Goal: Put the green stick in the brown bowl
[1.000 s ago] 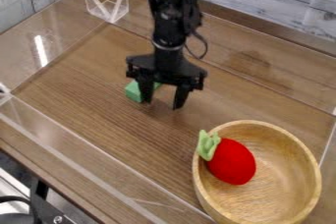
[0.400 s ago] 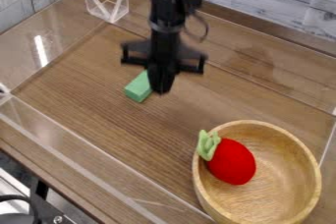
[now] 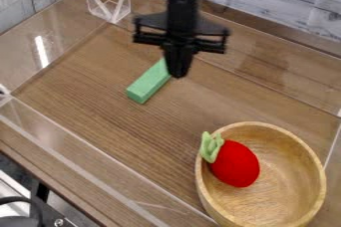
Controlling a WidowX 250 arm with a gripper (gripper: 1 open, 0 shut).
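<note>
One light-green rectangular bar (image 3: 155, 82) lies on the wooden worktop (image 3: 94, 107), its far end beneath your black robotic hand (image 3: 176, 67) — fingers drawn narrow, no grip clearly visible. Closing over the bar rather than around it could leave it behind, short of the round tan wooden bowl (image 3: 314, 176). No lettering is legible.

The only camera looks down from above at close range, facing across the wooden table (image 3: 94, 121), with the bowl (image 3: 300, 206) nearest to it.
</note>
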